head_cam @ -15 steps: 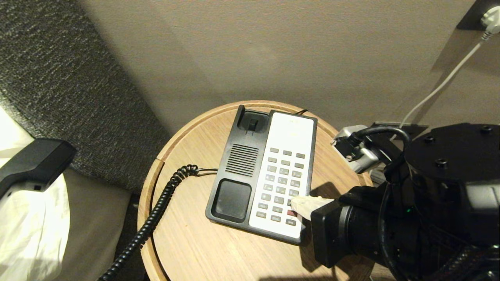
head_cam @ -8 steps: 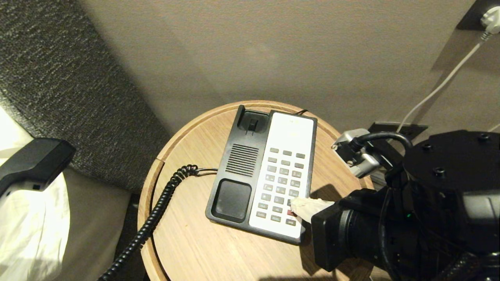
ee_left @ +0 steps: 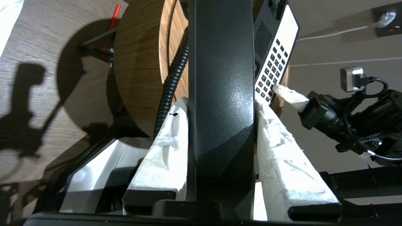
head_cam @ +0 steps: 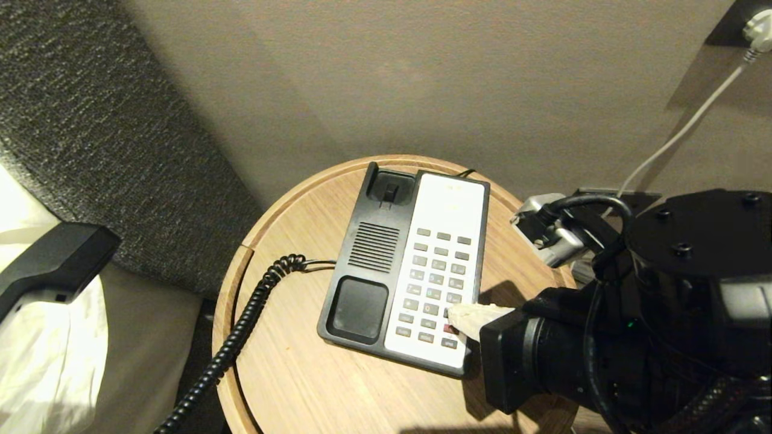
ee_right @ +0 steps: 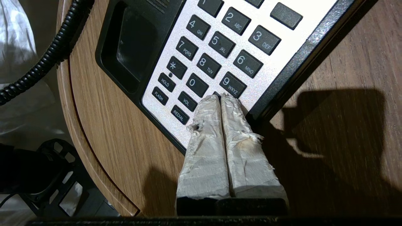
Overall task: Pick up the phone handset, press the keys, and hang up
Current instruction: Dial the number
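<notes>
Blocking red key: right tool (ee_right: 220, 98); coiled cord (head_cam: 241, 328) crossing table (head_cam: 301, 386).

phone base (head_cam: 404, 271) on round table (head_cam: 289, 367) | phone handset (head_cam: 51, 259) left, off table

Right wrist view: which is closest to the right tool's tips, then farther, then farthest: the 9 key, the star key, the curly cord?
1. 9 key: just beside the shut right tool.
2. Star key: across the keypad.
3. Curly cord: off the phone, by the table edge.
</notes>
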